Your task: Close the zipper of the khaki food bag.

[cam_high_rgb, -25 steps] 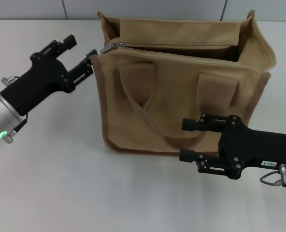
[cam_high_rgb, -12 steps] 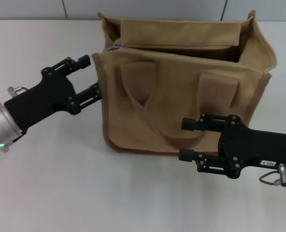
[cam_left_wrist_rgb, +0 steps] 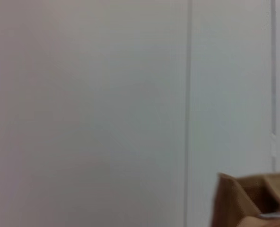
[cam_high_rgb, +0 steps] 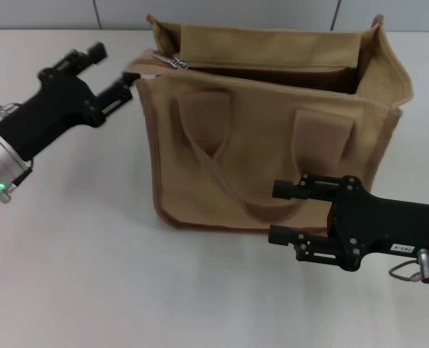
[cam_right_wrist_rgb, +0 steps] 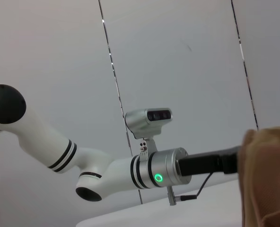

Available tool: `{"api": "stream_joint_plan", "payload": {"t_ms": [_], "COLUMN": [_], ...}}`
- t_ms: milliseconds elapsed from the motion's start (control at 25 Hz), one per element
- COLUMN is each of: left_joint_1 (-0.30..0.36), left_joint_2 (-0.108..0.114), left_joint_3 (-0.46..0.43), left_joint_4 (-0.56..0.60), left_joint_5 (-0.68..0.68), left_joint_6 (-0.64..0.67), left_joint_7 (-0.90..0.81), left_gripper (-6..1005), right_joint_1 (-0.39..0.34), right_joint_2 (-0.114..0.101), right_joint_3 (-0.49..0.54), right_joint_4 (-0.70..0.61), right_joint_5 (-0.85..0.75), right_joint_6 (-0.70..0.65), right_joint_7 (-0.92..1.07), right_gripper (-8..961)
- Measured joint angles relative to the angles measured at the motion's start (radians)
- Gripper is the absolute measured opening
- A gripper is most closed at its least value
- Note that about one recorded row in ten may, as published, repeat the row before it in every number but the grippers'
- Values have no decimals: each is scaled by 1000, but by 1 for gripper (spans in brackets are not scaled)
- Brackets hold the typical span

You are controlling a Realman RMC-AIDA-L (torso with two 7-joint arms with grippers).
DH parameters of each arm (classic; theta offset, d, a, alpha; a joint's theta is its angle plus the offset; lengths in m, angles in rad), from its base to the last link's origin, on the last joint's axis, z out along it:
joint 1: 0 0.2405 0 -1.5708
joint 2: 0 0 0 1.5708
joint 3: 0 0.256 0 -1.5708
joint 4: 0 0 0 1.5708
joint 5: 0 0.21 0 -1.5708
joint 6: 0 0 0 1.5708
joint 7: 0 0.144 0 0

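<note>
Since half a second ago, the left pincer point(cam_high_rgb: 107, 71) has drawn back toward the upper left corner of the khaki food bag point(cam_high_rgb: 272, 138). Its fingers are spread and hold nothing, just beside the bag's edge. The zipper point(cam_high_rgb: 172, 62) pull lies at that corner. The right pincer point(cam_high_rgb: 281, 211) rests parted and empty against the bag's front lower edge. Bare bench point(cam_high_rgb: 91, 275) lies to the left.

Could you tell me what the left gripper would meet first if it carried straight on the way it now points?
Most likely the khaki food bag: the left gripper, open, points toward its upper left corner, near the zipper pull. Depth is unclear, so it might pass just behind.
</note>
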Motion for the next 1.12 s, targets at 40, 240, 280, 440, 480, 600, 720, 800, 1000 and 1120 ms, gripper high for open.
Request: {"api": "stream_joint_plan", "payload": {"t_ms": [40,240,280,440,480,600,720,800,1000,1120], "left_joint_1": [4,7,7,2,1,0,1,2,-2,-3], "left_joint_2": [0,1,1,0,0,0,0,0,0,0], "left_joint_3": [0,7,9,14,14,15,14,10,10,7], "left_joint_4": [-1,-8,-12,-27,-32,-45,-55,-67,-80,-87], "left_joint_5": [-18,-27,-24,-20,-20,-24,-25,-26,-29,-29], "left_joint_6": [2,5,1,0,2,18,36,51,63,68], "left_joint_7": [0,1,2,4,4,7,12,12,12,16], "left_gripper": [647,644,643,641,640,638,636,635,511,387], "right_joint_1": [0,-2,-2,-2,-2,-5,-13,-20,-23,-23], "right_joint_2": [0,0,0,0,0,-1,-4,-6,-6,-6], "right_joint_3": [0,0,0,0,0,1,2,6,16,16], "right_joint_4": [0,0,1,3,4,4,0,-5,-8,-8], "right_joint_5": [0,0,0,0,0,15,33,39,42,47], "right_joint_6": [0,0,0,0,-5,-41,-105,-141,-155,-158], "right_joint_7": [0,0,-1,-12,-13,-11,-7,-6,-5,-5], "right_gripper": [648,648,648,648,648,648,648,648,648,648]}}
